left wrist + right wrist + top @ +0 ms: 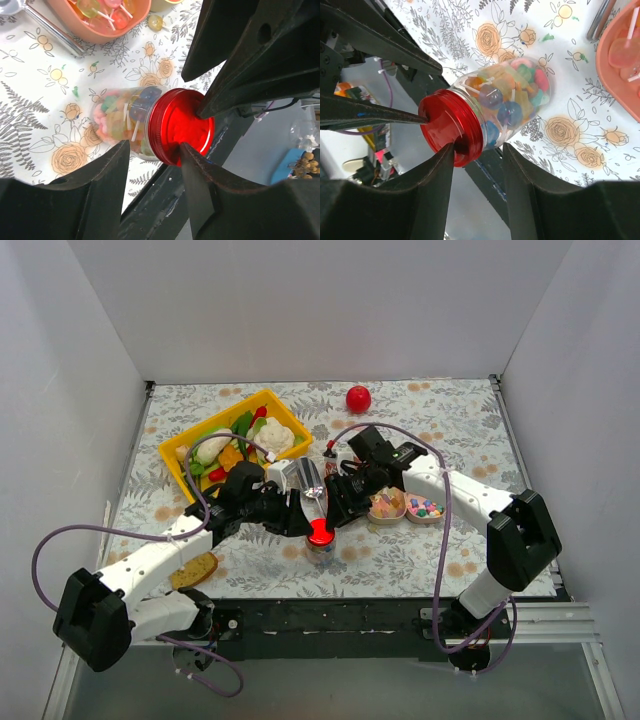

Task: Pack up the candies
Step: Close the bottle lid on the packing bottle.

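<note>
While tiny multicoloured candies [512, 95] sit inside clear plastic jar [120, 122] at near edge of floral-print table [450, 410], mid-span, you have left gripper [155, 147] and right gripper [475, 150] parted, straddling red round lid [182, 125], not clamped. Jar likely light, rigid, slick: take it by lid rim.

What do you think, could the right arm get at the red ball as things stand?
Probably yes. The red ball lies alone on bare cloth beyond the right gripper, with nothing between them, though that gripper would first have to leave the jar.

Multicoloured candies [512, 95] fill a clear, red-lidded jar [472, 120].
</note>
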Available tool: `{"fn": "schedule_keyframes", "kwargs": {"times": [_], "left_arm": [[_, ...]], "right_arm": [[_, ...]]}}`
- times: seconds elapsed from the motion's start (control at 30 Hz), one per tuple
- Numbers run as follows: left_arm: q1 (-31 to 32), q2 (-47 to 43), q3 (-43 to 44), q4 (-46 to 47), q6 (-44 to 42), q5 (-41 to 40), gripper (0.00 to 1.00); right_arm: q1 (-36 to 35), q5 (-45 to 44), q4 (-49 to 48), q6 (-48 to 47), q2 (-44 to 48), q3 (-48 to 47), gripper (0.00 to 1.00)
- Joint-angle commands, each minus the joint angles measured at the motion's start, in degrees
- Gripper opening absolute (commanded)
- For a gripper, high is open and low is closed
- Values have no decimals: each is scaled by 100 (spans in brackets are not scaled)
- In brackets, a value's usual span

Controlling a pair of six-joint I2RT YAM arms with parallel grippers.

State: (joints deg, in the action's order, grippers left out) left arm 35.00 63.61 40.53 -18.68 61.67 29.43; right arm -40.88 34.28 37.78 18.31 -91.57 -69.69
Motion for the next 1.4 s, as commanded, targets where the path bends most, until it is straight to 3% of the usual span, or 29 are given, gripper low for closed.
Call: {"fn": "schedule_keyframes", "kwargs": {"times": [0.0, 0.43, 0.63, 0.73, 1.2, 1.37], "left_arm": [[24, -200, 297, -303, -331, -271, 44], [129, -200, 253, -391, -472, -104, 32], [182, -201, 130, -382, -454, -201, 31], [200, -165, 104, -365, -454, -210, 31], [209, -490, -616, 136, -32, -614, 29], [209, -552, -573, 250, 38, -693, 31]], "right_arm": [[-218, -466, -51, -161, 139, -343, 51], [-736, -1318, 19, -371, 306, -422, 52], [-930, -1792, 36, -538, 429, -352, 79], [-1009, -1943, 54, -617, 412, -361, 82], [-1370, -3049, 72, -583, 341, 122, 77], [-1361, -3085, 10, -302, 411, 263, 67]]}}
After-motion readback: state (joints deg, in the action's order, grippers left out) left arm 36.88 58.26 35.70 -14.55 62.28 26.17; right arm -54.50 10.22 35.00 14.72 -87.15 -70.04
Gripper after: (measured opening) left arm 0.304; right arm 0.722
